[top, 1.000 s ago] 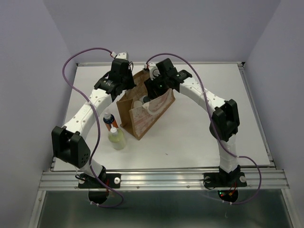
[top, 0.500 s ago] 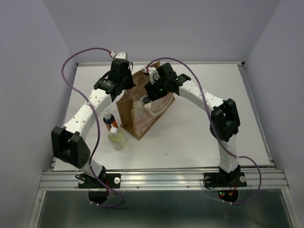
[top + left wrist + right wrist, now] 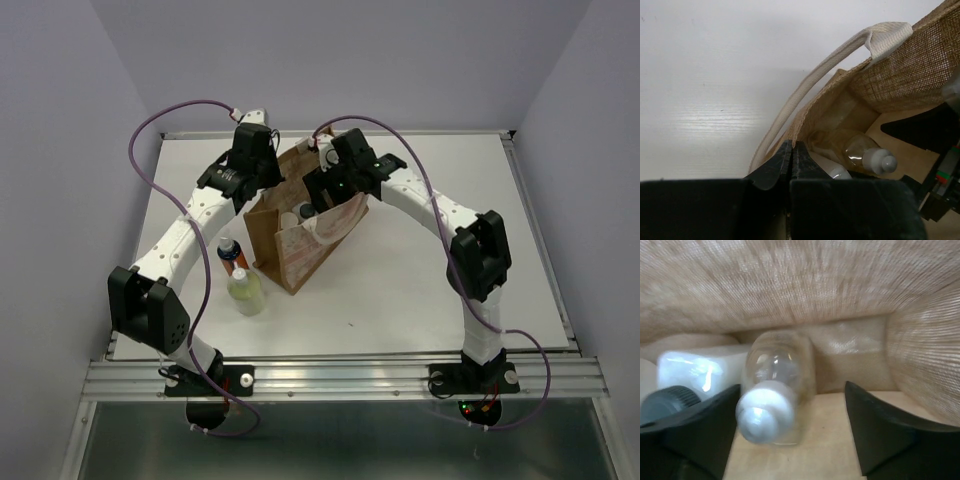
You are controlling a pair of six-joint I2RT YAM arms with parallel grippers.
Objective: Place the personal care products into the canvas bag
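Canvas bag (image 3: 295, 250): stands upright mid-table with its mouth open to the overhead camera. Its woven walls (image 3: 790, 285) fill the right wrist view.

Clear bottle (image 3: 776, 371): lies on its side on the bag's floor, white cap toward the right wrist camera. It also shows in the left wrist view (image 3: 860, 151).

White square bottle (image 3: 695, 367): also inside the bag, just beside the clear bottle on its left, with its dark cap nearest the lens.

Fifth bottle: cannot be made out for certain among the shapes inside the bag.

Right gripper (image 3: 791, 395): reaches down into the bag (image 3: 322, 195) with its jaws spread wide. The clear bottle lies loose between them, with a clear gap on the right side, which suggests it has been let go here.

Left gripper (image 3: 791, 152): at the bag's rear-left rim (image 3: 258, 178), jaws pressed together and pinching the edge of the fabric below the cream strap handle (image 3: 840, 55). This probably keeps the bag steady and its mouth open for the other arm.

Orange bottle (image 3: 231, 254): stands outside on the table (image 3: 420, 280), just left of the bag, not yet packed.

Pale yellow-green bottle (image 3: 245, 291): stands just nearer the arm bases than the orange one, also outside the bag.

Progress: at least two bottles are in the bag and two wait outside, so by my reckoning the job is at least half done.

Next move: the right arm needs to lift clear of the bag without snagging the strap or the walls.
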